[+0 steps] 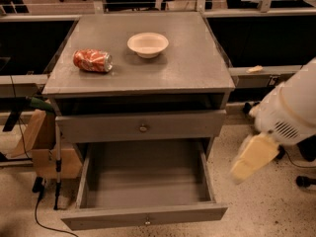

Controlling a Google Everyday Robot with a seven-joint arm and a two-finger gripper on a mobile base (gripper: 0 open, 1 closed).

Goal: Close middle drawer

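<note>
The middle drawer (148, 186) is a wide grey wooden box pulled far out at the bottom of the grey cabinet. It is empty inside. Its low front panel (108, 218) carries one small dull knob (147, 221). Above it sits the taller-fronted grey drawer (98, 127) with a shinier brass knob (143, 128), pushed nearly in. My gripper (253, 158) is the cream-coloured end of the white arm (291, 107). It hangs just right of the open drawer's right wall, above the floor, touching nothing.
On the cabinet top (187, 68) lie a crushed red can (93, 60) and a white bowl (147, 44). A cardboard box (47, 147) and a thin pole (58, 167) stand left of the cabinet. A cable (42, 216) lies on the speckled floor.
</note>
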